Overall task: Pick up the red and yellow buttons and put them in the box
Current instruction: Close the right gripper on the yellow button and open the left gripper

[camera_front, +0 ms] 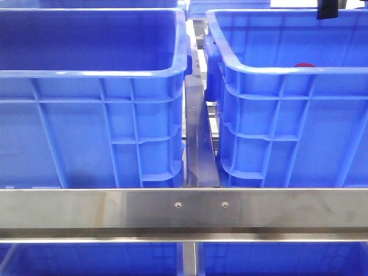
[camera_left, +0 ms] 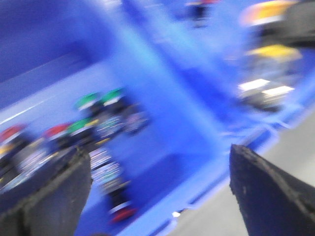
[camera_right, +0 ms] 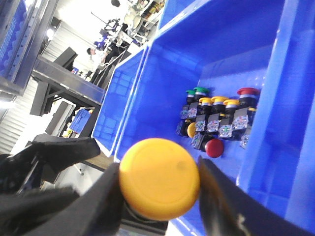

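In the right wrist view my right gripper [camera_right: 158,168] is shut on a yellow button [camera_right: 160,184], held above a blue box [camera_right: 275,59]. Several buttons lie on that box's floor, among them a loose red button [camera_right: 214,147] and a yellow one [camera_right: 191,130]. The left wrist view is blurred. There my left gripper [camera_left: 158,152] is open and empty over a blue box wall [camera_left: 162,98], with a red button [camera_left: 123,215] and other buttons below it. In the front view two look-alike blue boxes stand side by side, left [camera_front: 86,115] and right [camera_front: 287,126]. Only the tip of a gripper finger shows there.
A steel rail [camera_front: 184,210] crosses in front of the boxes, with a narrow gap [camera_front: 198,144] between them. A red cap [camera_front: 305,65] peeks over the right box's rim. A dark part [camera_front: 329,8] hangs at the top right. Green-capped buttons [camera_right: 199,90] lie among the others.
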Robot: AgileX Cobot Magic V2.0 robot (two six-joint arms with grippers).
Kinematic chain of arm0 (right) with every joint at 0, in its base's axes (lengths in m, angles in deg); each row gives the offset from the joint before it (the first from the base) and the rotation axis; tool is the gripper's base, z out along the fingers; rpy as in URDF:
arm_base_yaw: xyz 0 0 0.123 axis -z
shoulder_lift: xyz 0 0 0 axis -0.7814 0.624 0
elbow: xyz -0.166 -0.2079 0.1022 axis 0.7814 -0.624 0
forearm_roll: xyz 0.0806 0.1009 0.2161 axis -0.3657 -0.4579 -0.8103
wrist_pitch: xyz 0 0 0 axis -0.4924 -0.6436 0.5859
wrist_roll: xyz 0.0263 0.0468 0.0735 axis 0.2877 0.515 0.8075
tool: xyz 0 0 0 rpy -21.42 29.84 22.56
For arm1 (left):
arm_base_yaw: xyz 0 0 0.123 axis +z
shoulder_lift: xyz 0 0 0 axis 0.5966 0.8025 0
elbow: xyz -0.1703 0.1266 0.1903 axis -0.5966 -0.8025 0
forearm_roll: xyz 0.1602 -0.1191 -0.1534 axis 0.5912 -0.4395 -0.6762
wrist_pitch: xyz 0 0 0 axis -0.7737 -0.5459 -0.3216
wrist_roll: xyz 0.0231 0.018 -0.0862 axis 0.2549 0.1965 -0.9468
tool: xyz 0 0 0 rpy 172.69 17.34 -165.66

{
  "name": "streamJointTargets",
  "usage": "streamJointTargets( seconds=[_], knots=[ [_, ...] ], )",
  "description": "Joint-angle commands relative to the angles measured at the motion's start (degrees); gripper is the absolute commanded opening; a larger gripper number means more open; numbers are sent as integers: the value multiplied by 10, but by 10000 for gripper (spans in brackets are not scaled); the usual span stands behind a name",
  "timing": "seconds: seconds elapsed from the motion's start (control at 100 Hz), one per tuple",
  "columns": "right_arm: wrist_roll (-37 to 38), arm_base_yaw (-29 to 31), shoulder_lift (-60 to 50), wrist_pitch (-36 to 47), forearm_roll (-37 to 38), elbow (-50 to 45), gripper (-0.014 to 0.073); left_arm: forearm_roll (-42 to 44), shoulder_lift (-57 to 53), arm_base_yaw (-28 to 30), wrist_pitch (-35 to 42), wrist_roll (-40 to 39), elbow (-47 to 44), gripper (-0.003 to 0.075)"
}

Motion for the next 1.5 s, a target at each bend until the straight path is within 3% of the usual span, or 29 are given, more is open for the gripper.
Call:
streamJointTargets(
  seconds=[0.0, 0.22, 0.55, 0.68, 0.92, 1.04, 1.21, 1.37, 1.49],
  knots=[
    [-10, 4, -17, -29, -72, 19, 183, 0, -41, 45, 50, -16, -13, 546],
    [-21, 4, -17, -25, -69, 19, 183, -1, -148, 150, 93, -29, -104, 546],
    [-34, 4, -17, -8, -69, 19, 183, -5, -299, 184, 114, -29, -222, 536],
    [-49, 4, -17, 15, -69, 20, 183, -5, -326, 184, 125, -29, -242, 393],
    [-95, 34, -21, 44, -67, 59, 183, -5, -330, 184, 131, -29, -246, -16],
    [-129, 77, -30, 69, -59, 78, 183, -5, -330, 184, 131, -29, -246, -19],
    [-200, 132, -42, 182, -44, 87, 183, -5, -330, 184, 131, -29, -246, -19],
    [-288, 138, -35, 362, -45, 87, 183, -5, -330, 184, 131, -29, -246, -19],
    [-321, 138, -10, 450, -51, 94, 183, -5, -330, 184, 131, -29, -246, -19]
  ],
)
